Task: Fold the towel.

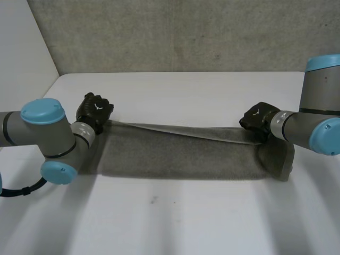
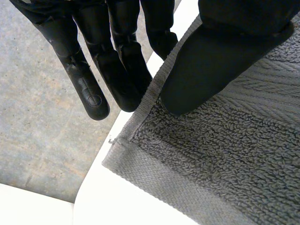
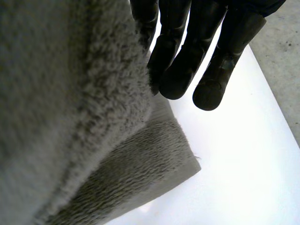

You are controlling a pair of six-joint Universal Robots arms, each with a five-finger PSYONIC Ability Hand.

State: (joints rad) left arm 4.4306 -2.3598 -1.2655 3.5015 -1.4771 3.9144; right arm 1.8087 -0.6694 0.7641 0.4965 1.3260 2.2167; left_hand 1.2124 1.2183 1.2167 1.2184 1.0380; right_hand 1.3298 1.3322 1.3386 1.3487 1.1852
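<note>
1. The towel (image 1: 180,154) lies as a long band on the table (image 1: 175,218), with its far edge lifted taut.
2. My left hand (image 1: 94,110) pinches one corner and my right hand (image 1: 258,118) seems to pinch the other (cloth hides its thumb).
3. I judge the fold begun, not yet laid down.

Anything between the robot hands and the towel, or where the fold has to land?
Nothing visible. The left robot hand pinches the towel at its far left corner, and the right robot hand is at its far right corner. Nothing lies on the towel or on the table in front.
</note>
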